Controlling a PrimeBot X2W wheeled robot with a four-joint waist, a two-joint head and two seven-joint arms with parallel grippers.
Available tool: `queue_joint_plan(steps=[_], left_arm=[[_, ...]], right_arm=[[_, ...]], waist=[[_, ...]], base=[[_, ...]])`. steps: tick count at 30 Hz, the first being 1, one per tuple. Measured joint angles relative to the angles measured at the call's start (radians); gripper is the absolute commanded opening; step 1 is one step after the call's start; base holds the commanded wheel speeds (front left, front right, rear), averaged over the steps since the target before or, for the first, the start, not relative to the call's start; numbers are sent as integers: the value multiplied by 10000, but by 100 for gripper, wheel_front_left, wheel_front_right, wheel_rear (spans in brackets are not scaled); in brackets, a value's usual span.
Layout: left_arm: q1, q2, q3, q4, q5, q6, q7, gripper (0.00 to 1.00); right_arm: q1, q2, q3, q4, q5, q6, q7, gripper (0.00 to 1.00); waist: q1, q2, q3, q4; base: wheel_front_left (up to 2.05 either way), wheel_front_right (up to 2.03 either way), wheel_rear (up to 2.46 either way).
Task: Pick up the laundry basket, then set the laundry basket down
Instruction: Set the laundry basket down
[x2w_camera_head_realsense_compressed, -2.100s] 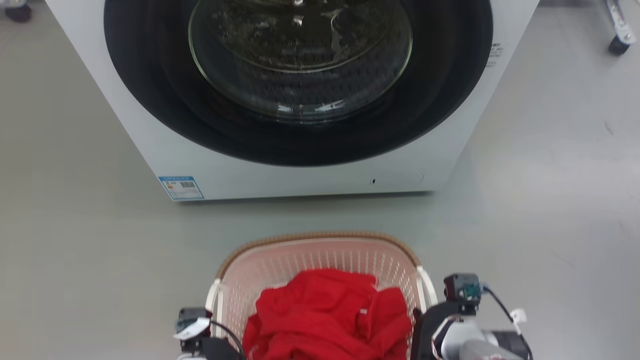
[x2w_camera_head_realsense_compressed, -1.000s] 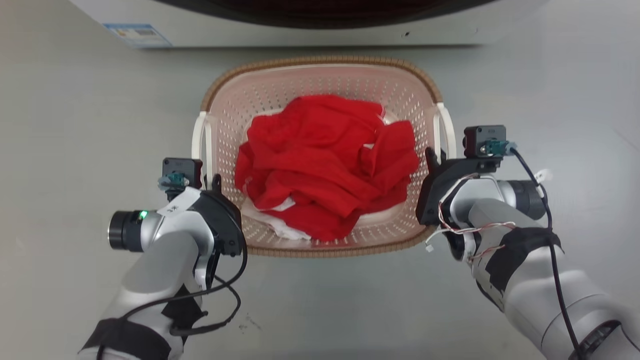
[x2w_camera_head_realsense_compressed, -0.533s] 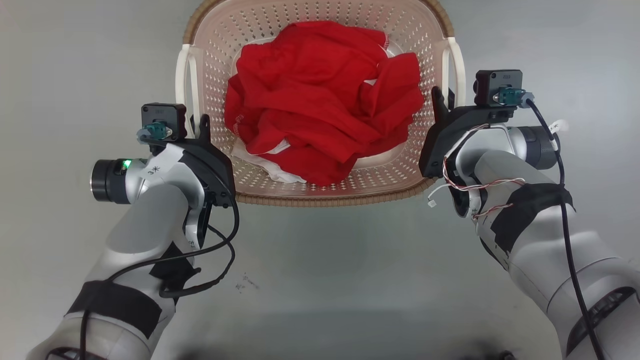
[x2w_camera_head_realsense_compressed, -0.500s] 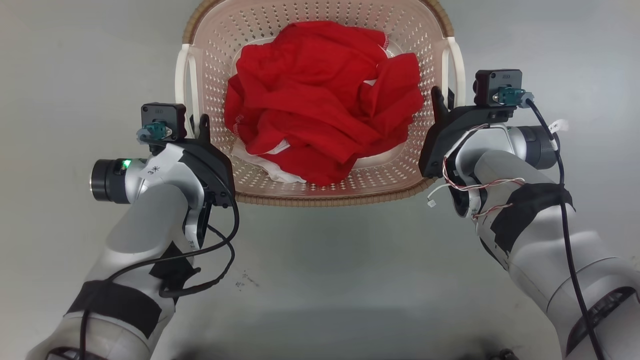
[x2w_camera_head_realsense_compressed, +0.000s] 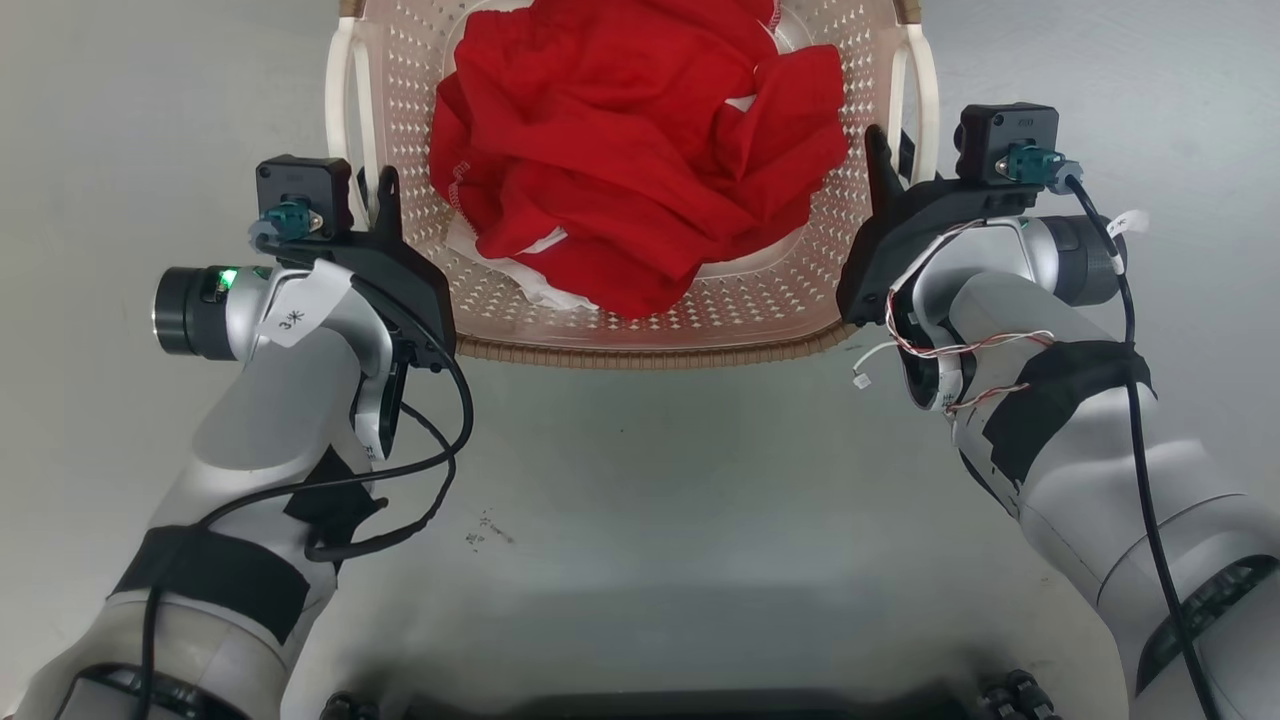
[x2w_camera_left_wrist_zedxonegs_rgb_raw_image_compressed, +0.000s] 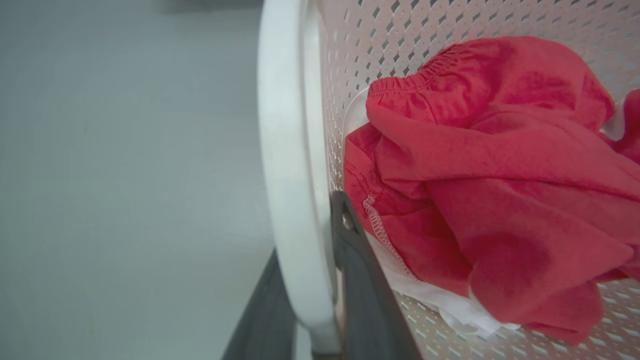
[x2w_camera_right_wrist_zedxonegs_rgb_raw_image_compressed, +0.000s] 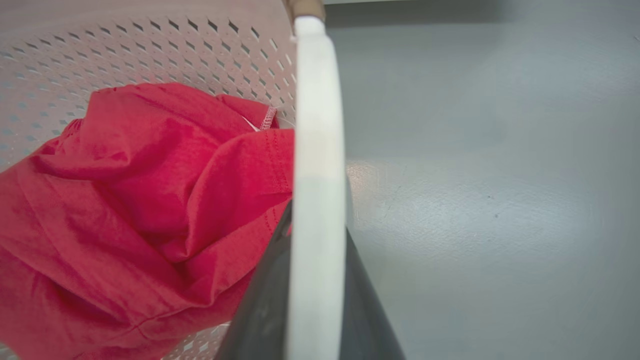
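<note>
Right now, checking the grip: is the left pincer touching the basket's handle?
Touching. Left wrist view: left pincer clamps the laundry basket by its white handle.

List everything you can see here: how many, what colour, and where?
laundry basket: one, pale pink with brown rim, between the grippers
side handles: two, white, on the basket's left and right
red garment: one, red, bunched inside the basket
white cloth: one, white, under the garment
floor: one, grey, all around
left gripper: one, dark, closed around the left handle
right gripper: one, dark, closed around the right handle
forearms: two, silver with black wraps, lower corners
</note>
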Motion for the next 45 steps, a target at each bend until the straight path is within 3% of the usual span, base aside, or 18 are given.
queue_joint_plan(steps=[2, 3, 4, 6, 7, 9, 10, 11, 31, 45], left_arm=[[-31, 4, 0, 31, 13, 0, -61, 0], [-73, 4, -2, 61, 15, 0, -75, 0], [-122, 2, -2, 90, 15, 0, -82, 0], [-192, 6, 4, 125, 17, 0, -167, 27], [-198, 0, 4, 155, 17, 0, -174, 27], [-193, -71, 8, 238, 17, 0, -174, 55], [-193, -117, 8, 245, 17, 0, -201, 95], [-193, -150, 12, 247, 17, 0, -242, 100], [-131, -178, 132, 598, 2, -121, -535, 100], [721, -194, 700, 316, -307, -456, -702, 100]], right_arm=[[-4, -2, 10, -4, 0, 0, -29, 2], [-10, -2, 13, -6, 0, 0, -69, 24], [-18, 0, 27, -6, 0, 0, -81, 34], [-21, 6, 82, 4, 0, 4, -81, 100], [-21, 17, 92, 10, 0, 12, -94, 100], [-20, 79, 115, 23, 0, 63, -121, 100], [-20, 132, 125, 29, 0, 63, -151, 100], [-21, 161, 128, 54, 0, 88, -176, 100], [-21, 178, 130, 702, -2, 94, -451, 100], [244, 184, -130, 606, -13, 458, -623, 100]], waist=[[0, 0, 31, -2], [0, 0, 46, -2], [0, 0, 59, -3], [1, 0, 74, -3], [1, 0, 68, -2], [1, 1, 29, -1], [1, 0, 4, -1], [1, 0, -25, 0], [1, 0, -1243, -31], [0, -1, -2962, -119]], base=[[0, 0, 0], [0, 0, 0], [0, 0, 0], [0, 0, 0], [0, 0, 0], [0, 0, 0], [0, 0, 0], [0, 0, 0], [0, 0, 0], [0, 0, 0]])
